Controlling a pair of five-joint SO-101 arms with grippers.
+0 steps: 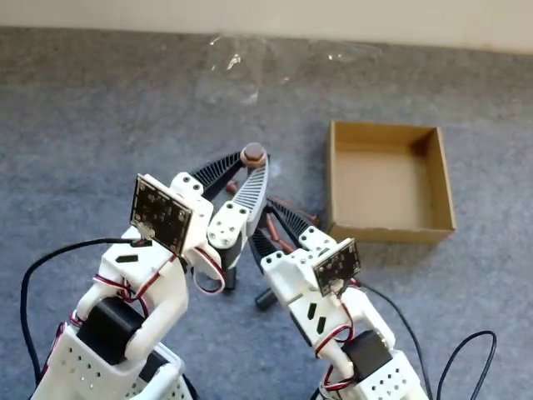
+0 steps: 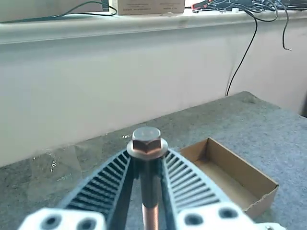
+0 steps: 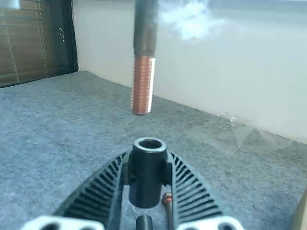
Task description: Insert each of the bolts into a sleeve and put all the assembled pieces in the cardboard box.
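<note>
The left hand point(image 2: 146, 152) is clenched on a bolt point(image 2: 146, 142), gripping it just under the hex head. The shank runs straight down between the fingertips. In the high view the head point(image 1: 253, 154) is seen nearly end-on, so the bolt's long axis stands close to vertical, with the head up and the threads down.

The right hand point(image 3: 148, 163) is clenched on a dark sleeve point(image 3: 147, 172). It holds the sleeve upright, with the bore facing up toward the bolt.

The coming move turns on one relation. The bolt's threaded tip point(image 3: 143, 88) hangs over the sleeve's mouth, apart from it. It seems a little off the bore's axis rather than dead in line. Both long axes look roughly parallel. I judge that the left hand needs a small sideways trim and then a straight descent, or the tip may catch on the rim.

Further out, loose bolts point(image 1: 287, 204) lie on the grey tabletop point(image 1: 100, 125) between the two arms. A spare sleeve point(image 1: 266, 298) lies beside the right arm. The box point(image 1: 391, 232) sits near the right hand, on the side away from the left arm, and I see no assembled pieces in it. A clear bag point(image 1: 237, 62) lies at the far edge.
</note>
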